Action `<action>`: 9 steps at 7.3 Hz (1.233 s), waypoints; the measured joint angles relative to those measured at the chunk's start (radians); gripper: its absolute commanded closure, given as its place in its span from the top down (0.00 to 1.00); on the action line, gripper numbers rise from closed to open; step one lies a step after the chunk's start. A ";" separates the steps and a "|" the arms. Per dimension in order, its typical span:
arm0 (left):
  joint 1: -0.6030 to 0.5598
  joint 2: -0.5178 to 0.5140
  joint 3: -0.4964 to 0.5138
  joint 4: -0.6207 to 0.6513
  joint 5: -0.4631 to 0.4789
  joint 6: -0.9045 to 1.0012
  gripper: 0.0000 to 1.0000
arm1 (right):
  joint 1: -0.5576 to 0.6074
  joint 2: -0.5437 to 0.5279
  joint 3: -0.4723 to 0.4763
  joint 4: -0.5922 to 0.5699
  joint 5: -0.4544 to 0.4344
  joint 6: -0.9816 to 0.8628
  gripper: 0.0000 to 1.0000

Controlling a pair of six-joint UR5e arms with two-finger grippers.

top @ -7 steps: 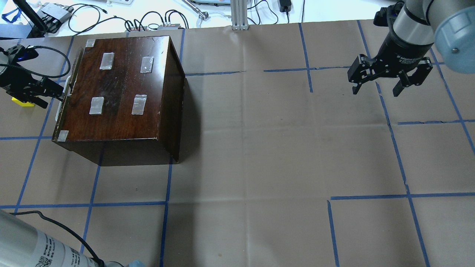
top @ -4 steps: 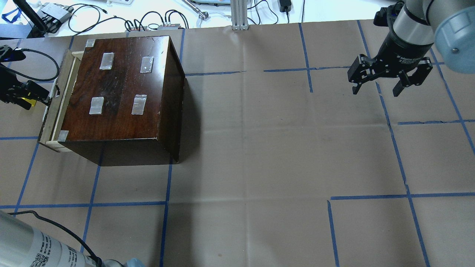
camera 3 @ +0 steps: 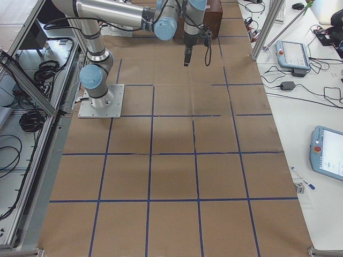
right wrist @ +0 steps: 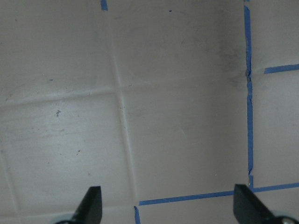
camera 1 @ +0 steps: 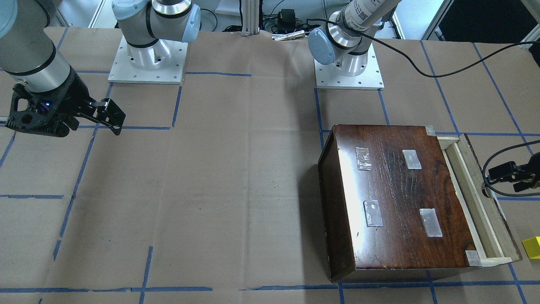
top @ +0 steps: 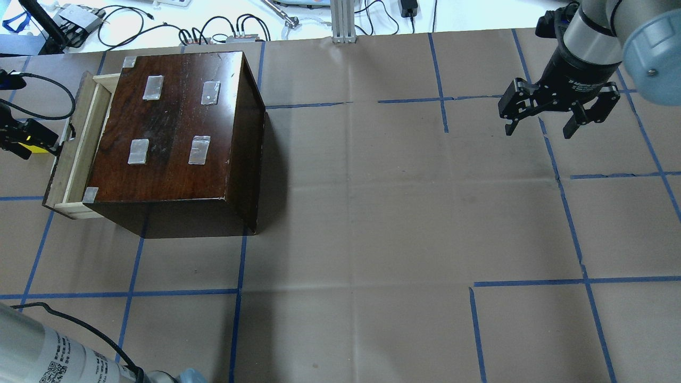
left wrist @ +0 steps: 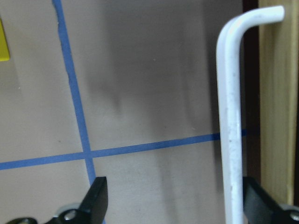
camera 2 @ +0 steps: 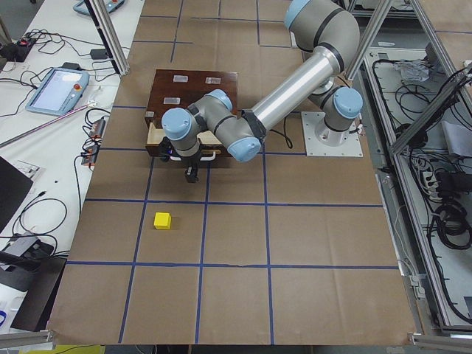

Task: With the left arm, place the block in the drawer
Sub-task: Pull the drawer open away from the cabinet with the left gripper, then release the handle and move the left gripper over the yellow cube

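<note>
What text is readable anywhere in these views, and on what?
No text is legible in any view.
On the left arm, QR sticker: print too small to read.
On the right hand, white lettering: blurred, unreadable.

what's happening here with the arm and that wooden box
The left gripper has its jaws open around the white handle of the drawer, which stands partly out of the dark wooden box. The yellow block lies on the table outside the drawer, not gripped. The right gripper hangs open above the table, far from the box.
</note>
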 measured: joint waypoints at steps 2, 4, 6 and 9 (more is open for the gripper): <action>0.017 -0.001 0.002 0.000 0.005 0.019 0.98 | 0.000 -0.001 0.000 0.000 0.000 0.001 1.00; 0.031 -0.004 0.005 0.000 0.005 0.025 0.98 | 0.000 -0.001 0.000 0.000 0.000 0.001 1.00; 0.040 -0.019 0.022 0.000 0.005 0.041 0.98 | 0.000 0.000 0.000 0.000 0.000 0.000 1.00; 0.048 -0.037 0.052 0.000 0.005 0.074 0.98 | 0.000 -0.001 0.000 0.000 0.000 0.000 1.00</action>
